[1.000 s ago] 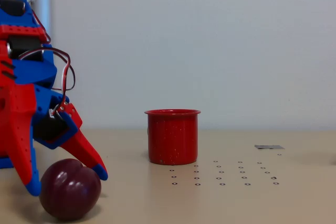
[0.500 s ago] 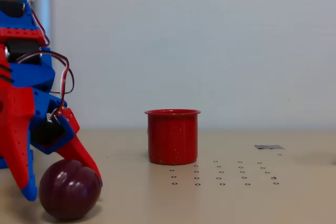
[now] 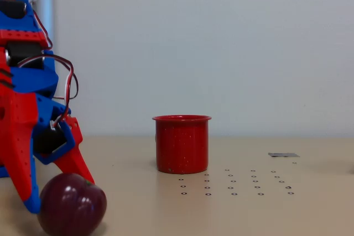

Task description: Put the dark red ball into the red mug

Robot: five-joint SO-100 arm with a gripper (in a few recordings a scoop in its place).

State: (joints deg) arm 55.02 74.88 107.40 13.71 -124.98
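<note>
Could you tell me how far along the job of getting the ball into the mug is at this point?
Done: the gripper has reached the ball, its fingers straddling it from behind. In hand: the grasp; the ball looks to be on the table, and a firm clamp cannot be confirmed. Left: lifting the ball, carrying it right in the fixed view to the mug, which stands upright, and dropping it in.

gripper (image 3: 58, 189) fingers pinched in tighter round ball (image 3: 72, 204) (right one tucked behind it now), ball nudged slightly left

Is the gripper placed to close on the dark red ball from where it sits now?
Probably yes: the gripper straddles the dark red ball on the table, a finger at each side, nothing between them.
</note>
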